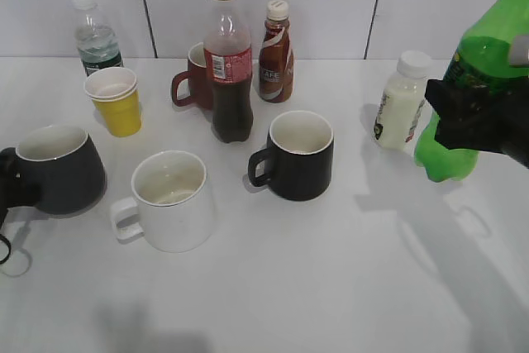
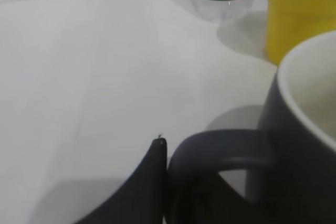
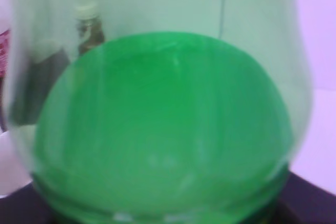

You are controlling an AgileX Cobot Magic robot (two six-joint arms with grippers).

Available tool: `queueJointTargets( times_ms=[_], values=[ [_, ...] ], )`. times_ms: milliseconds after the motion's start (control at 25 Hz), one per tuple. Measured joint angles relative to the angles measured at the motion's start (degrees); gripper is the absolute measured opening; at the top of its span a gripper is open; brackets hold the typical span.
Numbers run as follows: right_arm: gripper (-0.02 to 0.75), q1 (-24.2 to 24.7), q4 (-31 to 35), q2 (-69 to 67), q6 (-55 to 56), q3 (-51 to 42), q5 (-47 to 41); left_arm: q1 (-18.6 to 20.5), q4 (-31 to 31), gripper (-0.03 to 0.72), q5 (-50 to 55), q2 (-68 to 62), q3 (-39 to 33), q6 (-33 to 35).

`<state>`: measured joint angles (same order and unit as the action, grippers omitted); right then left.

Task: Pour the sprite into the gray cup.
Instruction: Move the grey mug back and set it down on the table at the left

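The sprite (image 1: 483,47), a translucent green bottle, is held at the far right, leaning, with its base just above the table. My right gripper (image 1: 473,117) holds its middle. In the right wrist view the sprite (image 3: 163,119) fills the frame and hides the jaws. The gray cup (image 1: 62,173) stands at the far left, white inside. My left gripper (image 1: 10,186) is closed on its loop handle. In the left wrist view one dark finger (image 2: 156,182) presses against the gray cup's handle (image 2: 220,148).
A white mug (image 1: 169,200) and a black mug (image 1: 299,155) stand in the middle. Behind them are a cola bottle (image 1: 230,64), a coffee bottle (image 1: 275,43), a dark red mug (image 1: 194,80), a yellow cup (image 1: 116,101) and a water bottle (image 1: 95,35). A white milk bottle (image 1: 402,101) stands beside the sprite.
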<state>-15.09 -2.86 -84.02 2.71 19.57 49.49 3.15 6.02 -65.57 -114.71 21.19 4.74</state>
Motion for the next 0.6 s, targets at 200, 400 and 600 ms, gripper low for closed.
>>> queueJointTargets(
  times_ms=[200,400,600],
  values=[
    [0.427,0.0,-0.8,0.0,0.1,0.0,0.1,0.0,0.3,0.083,-0.4,-0.1,0.1,-0.2],
    [0.427,0.0,-0.8,0.0,0.1,0.0,0.1,0.0,1.1,0.129,-1.2,0.1,-0.7,-0.3],
    [0.427,0.0,-0.9,0.0,0.1,0.0,0.1,0.1,0.4,0.157,-2.7,0.4,-3.4,-0.4]
  ],
)
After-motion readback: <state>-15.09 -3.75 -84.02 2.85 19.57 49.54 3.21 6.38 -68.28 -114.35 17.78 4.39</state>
